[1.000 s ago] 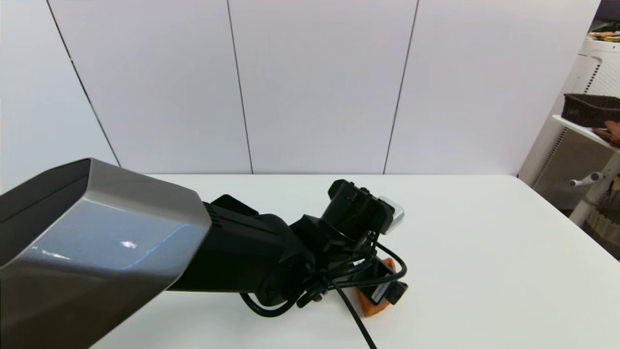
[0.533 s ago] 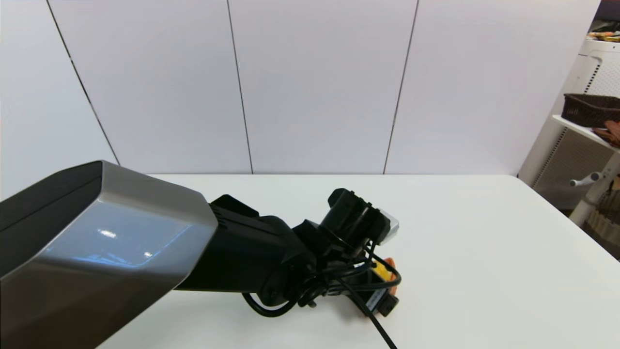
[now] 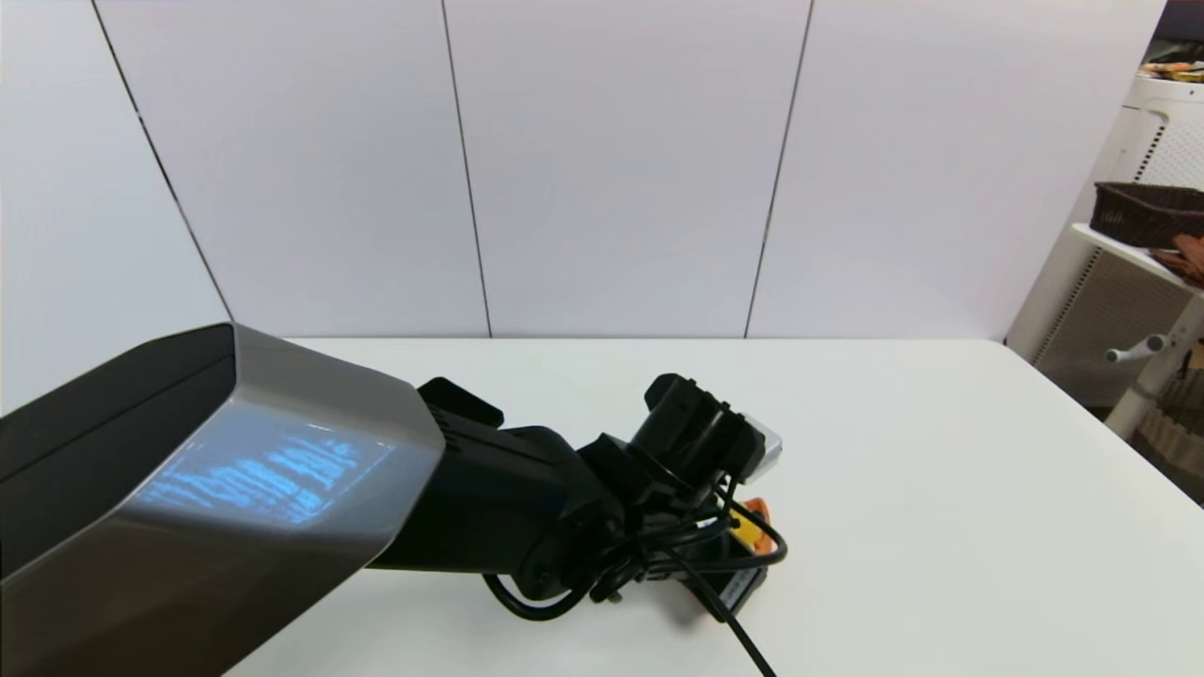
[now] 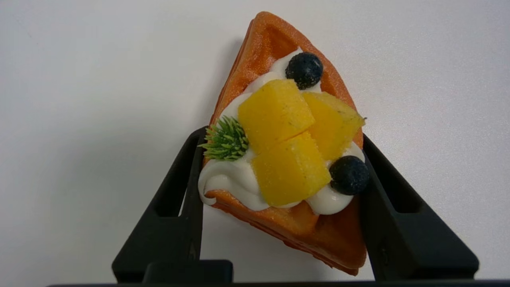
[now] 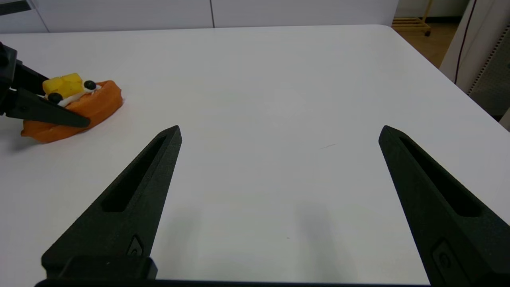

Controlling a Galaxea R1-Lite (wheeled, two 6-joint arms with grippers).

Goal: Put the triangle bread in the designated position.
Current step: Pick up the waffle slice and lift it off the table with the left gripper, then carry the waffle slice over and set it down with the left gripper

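The right gripper [image 5: 279, 135] hangs low over bare white worktop [image 5: 279, 79], jaws spread wide with nothing between them. Farther off to its side, the left gripper [image 4: 279, 139] has its jaws pinching the bread [image 4: 287, 151] from both flanks, the wedge resting on the worktop with its narrow tip pointing out past the fingertips. From the head, the left arm [image 3: 282, 489] and its cables cover nearly all of the bread [image 3: 755, 515]; beyond stand a white wall [image 3: 611, 169] and a shelf with a dark basket [image 3: 1148, 212].

Bright even light, soft shadows, sharp
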